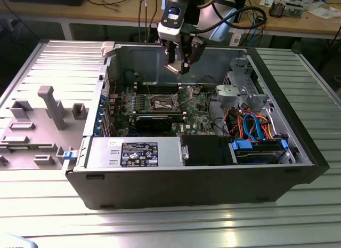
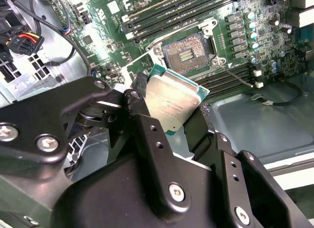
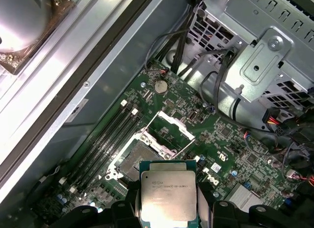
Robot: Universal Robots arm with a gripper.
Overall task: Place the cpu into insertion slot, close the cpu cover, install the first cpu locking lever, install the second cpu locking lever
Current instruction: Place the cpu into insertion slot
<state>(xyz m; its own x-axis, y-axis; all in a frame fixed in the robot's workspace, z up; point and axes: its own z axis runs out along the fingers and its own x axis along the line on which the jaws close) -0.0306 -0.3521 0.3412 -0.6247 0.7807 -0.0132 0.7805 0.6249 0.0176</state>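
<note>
My gripper [image 1: 177,66] hangs inside the open computer case, above the green board, shut on the cpu [image 1: 176,69]. In both wrist views the cpu [image 2: 171,103] [image 3: 168,191] is a silvery square chip with a green edge, clamped between two black fingers [image 2: 142,115]. The insertion slot [image 2: 189,52] [image 3: 133,160] [image 1: 162,103] lies bare on the board below and slightly ahead of the chip, dark centre showing. The cpu cover [image 3: 170,126] stands swung open at the slot's far side. A thin metal lever [image 2: 235,76] sticks out beside the slot.
Long black memory slots [image 3: 110,132] flank the socket. A metal drive cage [image 1: 242,85] with blue and orange cables [image 1: 250,125] fills the case on the exterior view's right. The power supply [image 1: 136,152] lines the front wall. A grey fixture tray [image 1: 42,120] lies outside the case.
</note>
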